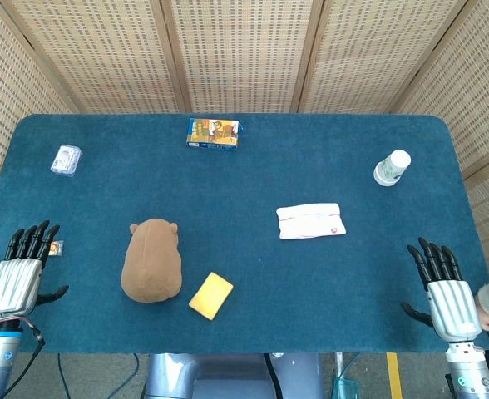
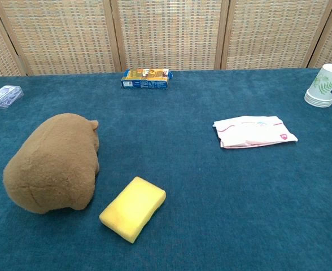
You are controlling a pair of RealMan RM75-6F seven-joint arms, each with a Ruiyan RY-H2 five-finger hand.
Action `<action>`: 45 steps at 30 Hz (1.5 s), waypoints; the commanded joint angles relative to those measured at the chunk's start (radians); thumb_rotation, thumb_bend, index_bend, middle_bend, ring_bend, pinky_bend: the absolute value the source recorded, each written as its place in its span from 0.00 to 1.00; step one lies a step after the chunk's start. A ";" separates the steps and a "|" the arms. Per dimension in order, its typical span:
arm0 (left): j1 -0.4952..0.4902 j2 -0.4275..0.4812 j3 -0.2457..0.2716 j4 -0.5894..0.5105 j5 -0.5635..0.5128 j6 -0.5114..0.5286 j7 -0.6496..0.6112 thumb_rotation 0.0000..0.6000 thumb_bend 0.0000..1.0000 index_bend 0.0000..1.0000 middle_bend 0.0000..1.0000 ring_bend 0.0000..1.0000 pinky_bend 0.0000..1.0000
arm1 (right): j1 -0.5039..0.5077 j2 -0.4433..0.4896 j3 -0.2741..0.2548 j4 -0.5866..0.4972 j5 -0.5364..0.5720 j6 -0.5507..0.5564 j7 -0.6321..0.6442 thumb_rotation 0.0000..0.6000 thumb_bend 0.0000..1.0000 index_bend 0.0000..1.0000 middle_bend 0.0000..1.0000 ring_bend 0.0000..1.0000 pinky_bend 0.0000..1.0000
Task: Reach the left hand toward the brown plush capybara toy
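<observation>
The brown plush capybara [image 1: 151,261] lies on the blue table, left of centre, its head pointing away from me; in the chest view the capybara [image 2: 54,162] fills the lower left. My left hand [image 1: 20,274] hovers over the table's near left edge, palm down, fingers apart and empty, well to the left of the toy. My right hand [image 1: 444,288] hovers over the near right edge, also spread and empty. Neither hand shows in the chest view.
A yellow sponge [image 1: 211,295] lies just right of the capybara. A white tissue pack [image 1: 310,221] sits right of centre, a paper cup [image 1: 392,167] far right, a colourful box [image 1: 213,133] at the back, a clear plastic packet [image 1: 66,159] back left. A small item [image 1: 56,248] lies by my left fingertips.
</observation>
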 commanded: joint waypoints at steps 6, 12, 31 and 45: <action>-0.008 -0.003 0.003 0.004 -0.004 -0.017 -0.006 1.00 0.12 0.00 0.00 0.00 0.00 | -0.001 -0.004 0.004 0.001 0.011 -0.002 -0.003 1.00 0.07 0.00 0.00 0.00 0.00; -0.007 -0.004 0.004 0.000 -0.004 -0.014 -0.002 1.00 0.12 0.00 0.00 0.00 0.00 | 0.000 -0.002 0.002 0.002 0.011 -0.006 -0.001 1.00 0.07 0.00 0.00 0.00 0.00; -0.146 0.140 -0.151 -0.125 -0.356 -0.369 -0.326 1.00 0.26 0.25 0.00 0.00 0.00 | 0.014 -0.015 0.014 0.026 0.043 -0.037 0.009 1.00 0.07 0.00 0.00 0.00 0.00; -0.505 0.292 -0.204 0.136 -0.879 -0.982 -0.441 1.00 0.27 0.33 0.00 0.00 0.00 | 0.027 -0.051 0.022 0.073 0.074 -0.066 -0.001 1.00 0.07 0.00 0.00 0.00 0.00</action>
